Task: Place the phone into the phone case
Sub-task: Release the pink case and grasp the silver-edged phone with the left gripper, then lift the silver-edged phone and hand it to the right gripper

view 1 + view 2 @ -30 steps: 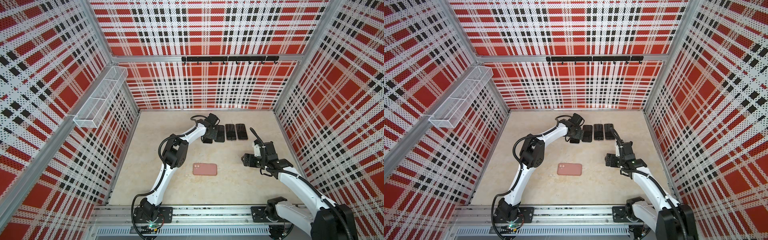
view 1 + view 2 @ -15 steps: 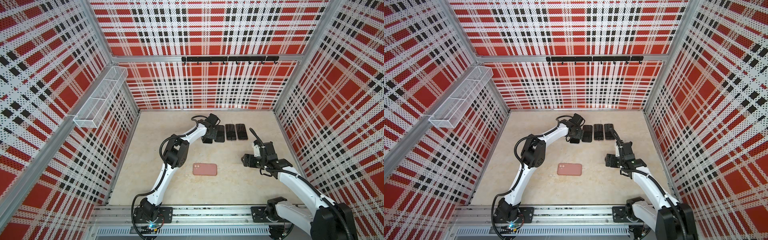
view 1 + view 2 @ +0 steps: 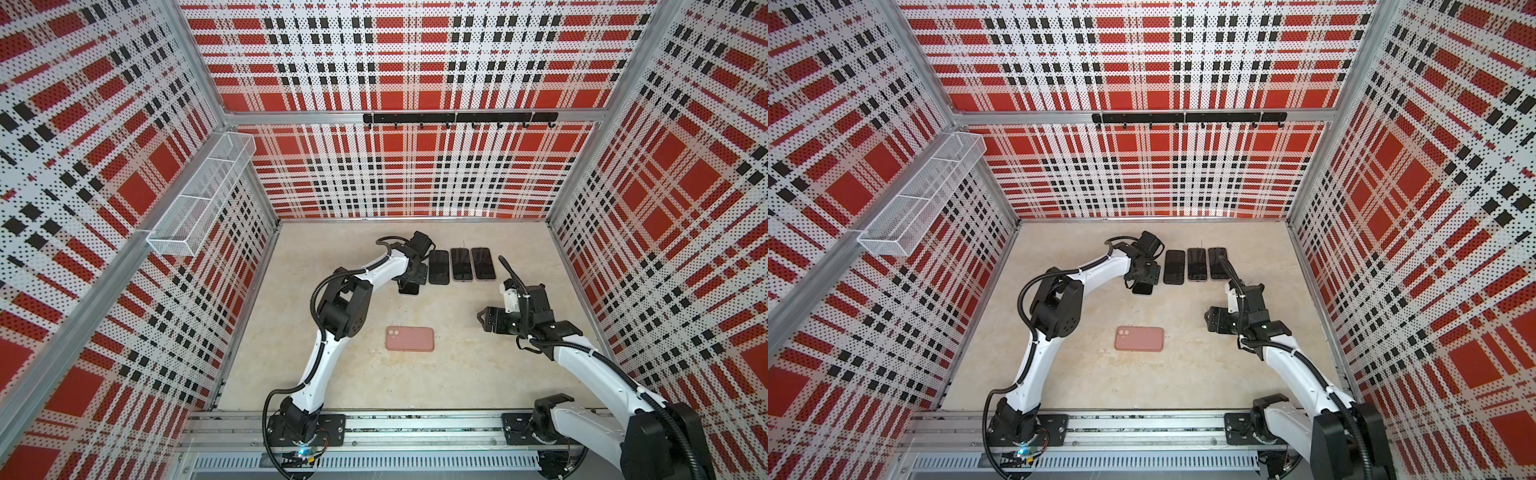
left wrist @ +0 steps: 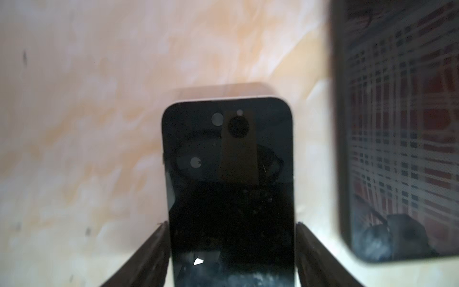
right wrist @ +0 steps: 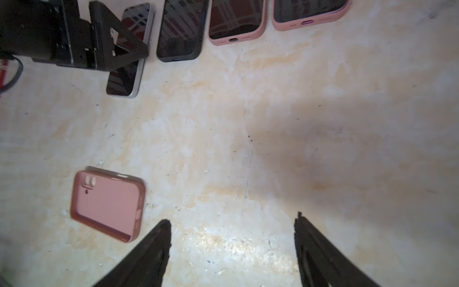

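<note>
Phone case (image 3: 410,338) lies flat on the worktop (image 3: 457,374), just 6 o'clock of centre. Its long axis runs 9 to 3 with the camera cutout at the 9 o'clock end, and it looks open side up in the right wrist view (image 5: 106,203).

Right hand (image 3: 482,322) hovers at 3 o'clock of the case, well apart, tips pointing toward 9. Its fingers are spread wide with only bare worktop between them.

Farther out, the phone (image 3: 409,291) sits at 12 o'clock of the case, screen up. Left hand (image 3: 411,278) is over it. In the left wrist view both fingers (image 4: 159,238) sit against its long edges, so I read it as gripped.

Row of three cased phones (image 3: 460,264) lies just beside it at 3 o'clock: one black case, two pink.
</note>
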